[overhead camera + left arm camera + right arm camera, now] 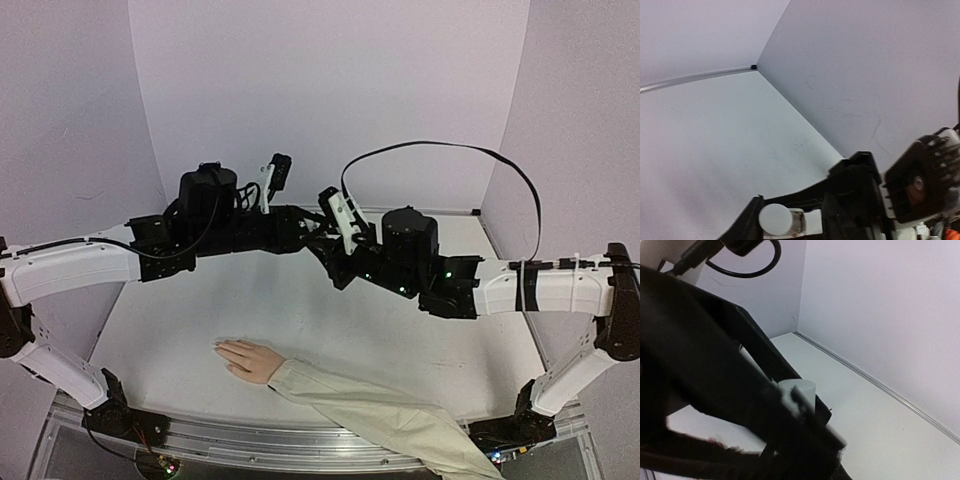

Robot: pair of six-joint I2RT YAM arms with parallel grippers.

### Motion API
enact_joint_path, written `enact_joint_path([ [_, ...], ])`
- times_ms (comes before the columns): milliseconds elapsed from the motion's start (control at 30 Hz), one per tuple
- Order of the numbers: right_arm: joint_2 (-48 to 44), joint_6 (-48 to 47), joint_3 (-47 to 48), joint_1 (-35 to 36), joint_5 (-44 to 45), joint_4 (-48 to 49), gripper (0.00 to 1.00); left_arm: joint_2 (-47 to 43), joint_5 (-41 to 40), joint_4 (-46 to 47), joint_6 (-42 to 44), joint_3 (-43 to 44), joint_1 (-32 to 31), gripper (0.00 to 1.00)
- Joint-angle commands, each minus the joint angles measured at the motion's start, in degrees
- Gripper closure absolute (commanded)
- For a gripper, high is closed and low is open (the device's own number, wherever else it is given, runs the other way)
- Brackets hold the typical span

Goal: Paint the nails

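The pale mannequin hand (250, 358) with a beige sleeve (380, 415) lies flat on the table near the front, fingers pointing left. Its nails (219, 347) are barely distinct from the skin. Both arms meet above the table's middle, well behind the hand. My left gripper (303, 228) (790, 222) is shut on a small clear bottle (802, 223) with a white cap (775, 219). My right gripper (326, 246) (801, 401) is closed round the same white cap (798, 389); its dark blurred fingers hide most of the bottle.
Pale walls enclose the white table (200, 310) at the back and sides. A black cable (450, 150) loops above the right arm. The sleeve runs off the front edge at the lower right.
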Motion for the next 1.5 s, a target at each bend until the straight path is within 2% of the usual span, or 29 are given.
enact_joint_path([
  [0, -5.70, 2.32, -0.21, -2.54, -18.40, 2.08, 1.00, -4.79, 7.81, 0.33, 1.55, 2.54, -1.29, 0.51],
  [167, -10.12, 9.23, -1.87, -6.80, -36.88, 1.84, 1.00, -8.92, 11.27, 1.60, 1.46, 0.05, -0.59, 0.38],
  [300, -11.19, 13.04, -0.98, -9.10, -51.78, 2.28, 1.00, -11.73, 16.90, 8.00, 0.09, -3.36, -0.48, 0.26],
  [467, -10.30, 17.20, 0.69, -9.20, -62.94, 4.55, 1.00, -11.61, 23.35, 14.36, -1.49, -4.87, -0.48, 0.26],
  [600, -8.67, 20.95, 1.09, -9.23, -67.64, 8.49, 1.00, -9.79, 30.05, 18.14, -2.59, -4.34, -0.73, 0.33],
  [767, -7.43, 24.55, 0.78, -9.21, -69.34, 13.49, 1.00, -8.88, 33.67, 19.28, -2.32, -3.93, -1.46, 0.44],
  [867, -6.92, 24.99, 0.76, -9.20, -69.26, 14.13, 1.00, -8.65, 33.97, 19.40, -2.27, -3.73, -1.55, 0.58],
  [1267, -9.62, 23.28, -1.98, -10.59, -61.00, 14.37, 1.00, -6.37, 31.63, 18.54, -0.45, -3.75, -1.65, 0.84],
  [1367, -10.78, 20.81, -2.89, -10.69, -54.46, 12.21, 1.00, -5.99, 28.27, 15.78, 1.27, -3.00, -1.62, 0.90],
  [1467, -11.91, 16.26, -2.98, -10.69, -42.09, 6.68, 1.00, -5.89, 22.51, 11.62, 3.53, -2.08, -1.62, 0.94],
])
